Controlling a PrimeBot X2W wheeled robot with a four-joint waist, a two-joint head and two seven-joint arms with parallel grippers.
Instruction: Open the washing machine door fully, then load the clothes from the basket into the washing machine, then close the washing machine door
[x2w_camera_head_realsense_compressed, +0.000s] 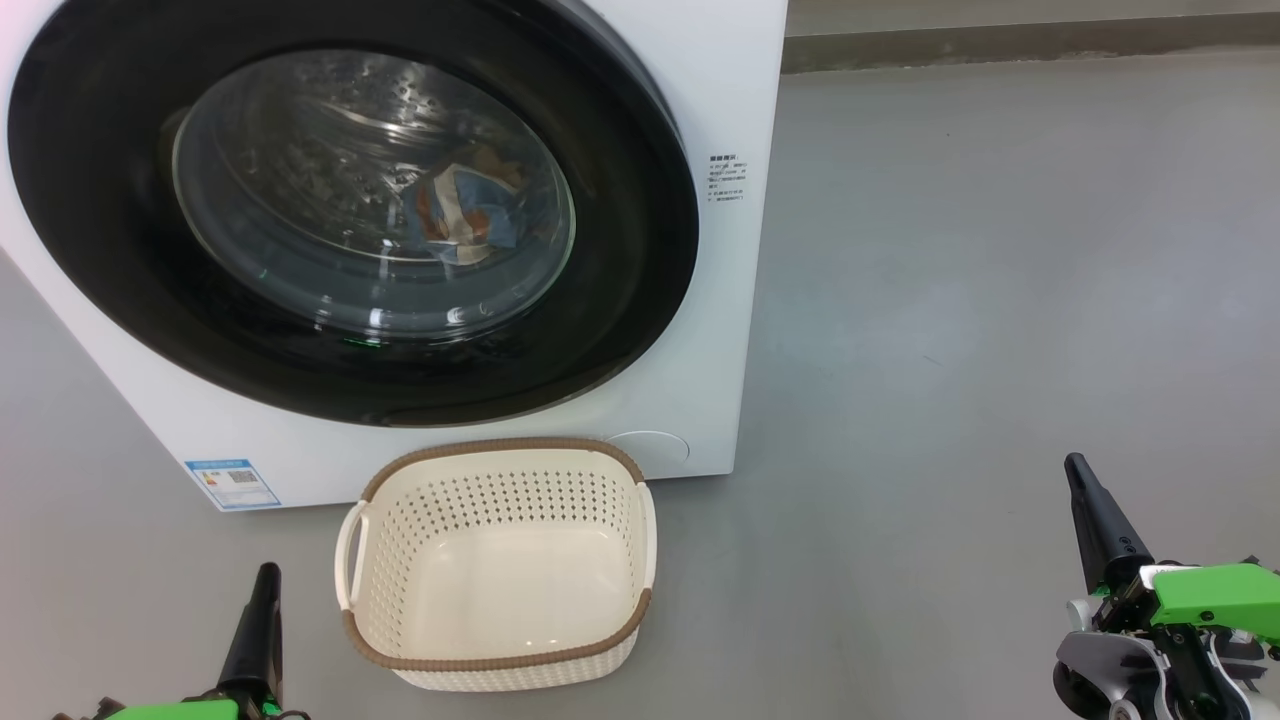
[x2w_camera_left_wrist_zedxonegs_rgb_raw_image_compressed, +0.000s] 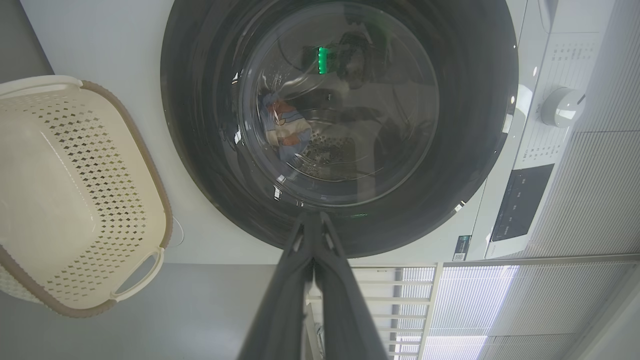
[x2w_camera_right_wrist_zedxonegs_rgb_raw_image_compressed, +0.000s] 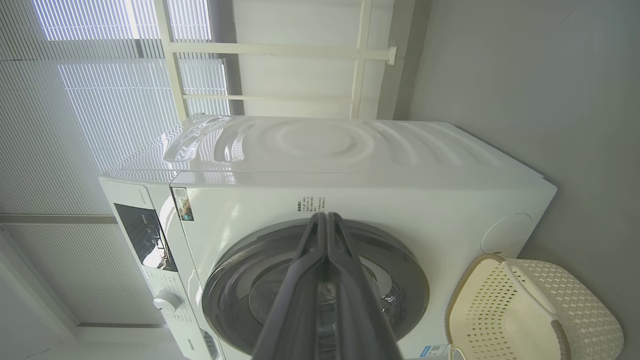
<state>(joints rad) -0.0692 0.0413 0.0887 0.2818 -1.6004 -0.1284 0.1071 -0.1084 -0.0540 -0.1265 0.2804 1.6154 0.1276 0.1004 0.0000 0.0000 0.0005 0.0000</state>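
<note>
The washing machine door (x2w_camera_head_realsense_compressed: 350, 215) is sitting closed against the front of the washing machine (x2w_camera_head_realsense_compressed: 725, 110). Its black ring is appearing flush with the white front in the head view and in both wrist views, though the pictures are not settling whether it is latched. The clothes (x2w_camera_head_realsense_compressed: 470, 215) are lying inside the drum, showing through the glass bowl as a blue, orange-brown and cream bundle just right of its centre. The basket (x2w_camera_head_realsense_compressed: 500, 447) is standing on the floor (x2w_camera_head_realsense_compressed: 1000, 300) just before the machine, below the door's lower right, with nothing in it, its long axis running across the head view, parallel to the machine's front. The left end effector (x2w_camera_head_realsense_compressed: 267, 575) is hovering low just beside the basket's left, its two dark fingers pressed together and gripping nothing, pointing up the view toward the door. The right end effector (x2w_camera_head_realsense_compressed: 1075, 465) is hanging well apart to the right over bare floor, its fingers likewise pinched together and holding nothing. The door is lying ahead of and slightly right of the left end effector, making the left arm clearly the nearer one to both door and basket. Judging from this layout, all three steps are looking done, and any coming move is likely amounting to a checking push on the door, falling to the left arm.
</note>
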